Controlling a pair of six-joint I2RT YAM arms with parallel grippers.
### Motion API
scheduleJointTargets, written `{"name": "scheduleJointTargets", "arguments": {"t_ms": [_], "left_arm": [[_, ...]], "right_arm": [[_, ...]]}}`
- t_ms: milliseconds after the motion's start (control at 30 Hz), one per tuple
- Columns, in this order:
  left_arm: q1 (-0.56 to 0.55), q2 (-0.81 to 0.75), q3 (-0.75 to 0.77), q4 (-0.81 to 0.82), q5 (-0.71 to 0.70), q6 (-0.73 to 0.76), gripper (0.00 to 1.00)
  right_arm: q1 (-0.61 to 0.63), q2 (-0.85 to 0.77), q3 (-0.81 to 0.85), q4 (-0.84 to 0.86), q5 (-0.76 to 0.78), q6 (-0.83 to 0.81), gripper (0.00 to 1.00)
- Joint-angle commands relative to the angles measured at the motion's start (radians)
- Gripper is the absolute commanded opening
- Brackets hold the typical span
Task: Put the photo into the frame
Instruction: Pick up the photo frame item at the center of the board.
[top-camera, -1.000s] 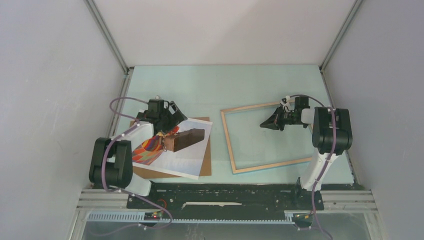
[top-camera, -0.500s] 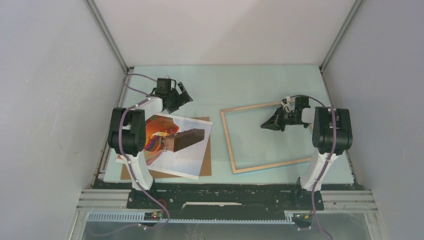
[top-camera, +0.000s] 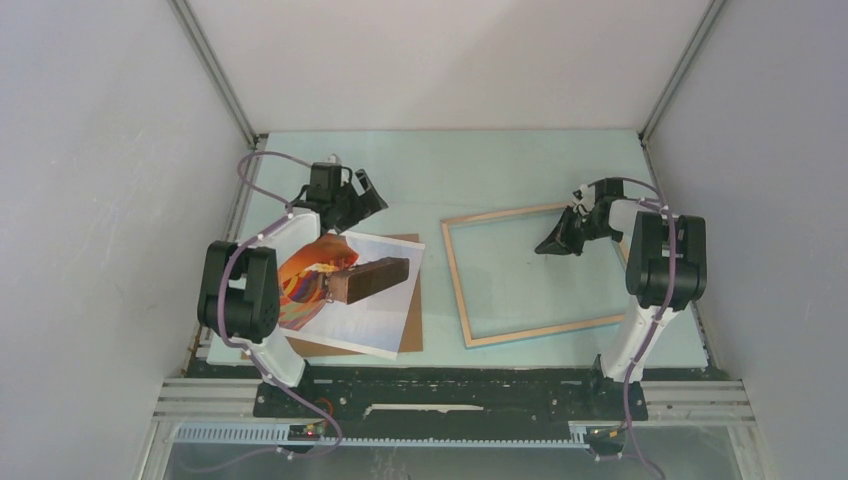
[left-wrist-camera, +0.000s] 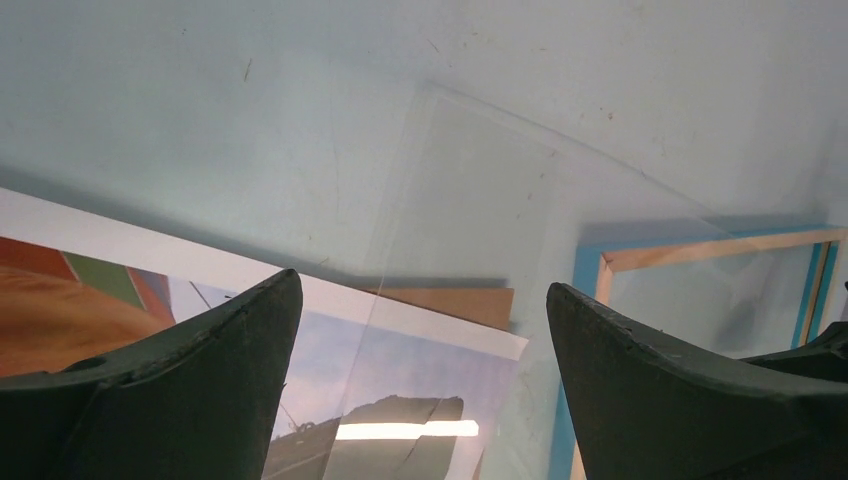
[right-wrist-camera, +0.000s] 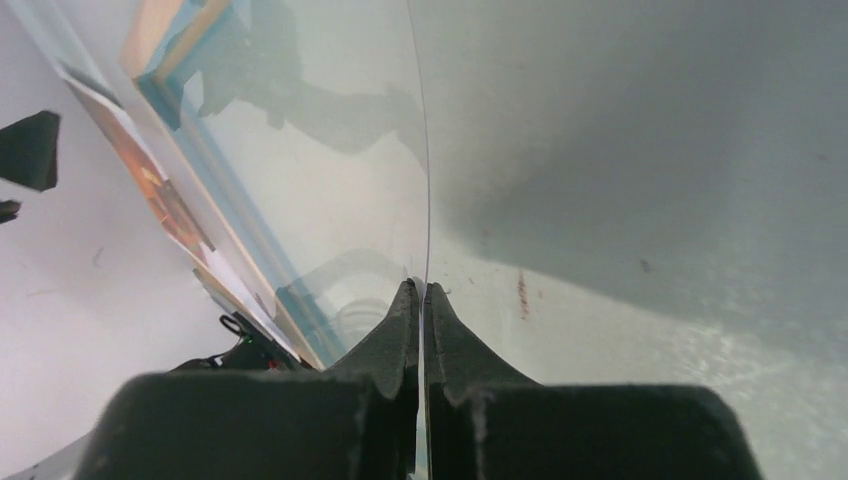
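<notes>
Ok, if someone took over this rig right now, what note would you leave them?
Left pincer: open, empty, hovering just past the photo at its far edge.
Right pincer: shut on the edge of a clear pane, above the far right part of the frame.
The photo lies flat on the brown backing board, left side. The frame lies wood side up to its right, no photo in it.
Done: nothing inserted yet.
Left: get the photo into the frame.

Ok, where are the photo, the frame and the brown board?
white-bordered balloon photo (top-camera: 370, 315): top view, pale lower part.
light-wood rectangular frame (top-camera: 457, 290): top view, left rail.
plain brown backing board (top-camera: 412, 332): top view, right strip.
</notes>
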Motion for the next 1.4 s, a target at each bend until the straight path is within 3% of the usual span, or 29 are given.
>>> {"name": "scheduleJointTargets", "arguments": {"t_ms": [0,200,633,900,1133,1367], "left_arm": [[-0.012,-0.042,-0.035,0.022,-0.012,-0.006,1.00],[-0.049,0.006,0.000,0.014,0.013,-0.016,1.00],[-0.091,0.205,0.182,-0.048,0.049,-0.008,1.00],[-0.082,0.114,0.060,0.067,0.219,-0.075,1.00],[-0.074,0.103,0.004,0.097,0.279,-0.098,1.00],[-0.047,-0.010,-0.130,0.200,0.317,-0.156,0.88]], "right_arm": [[-0.027,-0.039,0.030,-0.094,0.124,-0.078,0.01],[-0.060,-0.039,0.062,-0.130,0.180,-0.096,0.00],[-0.059,-0.039,0.068,-0.109,0.138,-0.091,0.00],[-0.049,-0.039,0.068,-0.102,0.129,-0.090,0.00],[-0.042,-0.048,0.068,-0.101,0.123,-0.091,0.00],[-0.035,-0.056,0.068,-0.090,0.107,-0.087,0.00]]}}
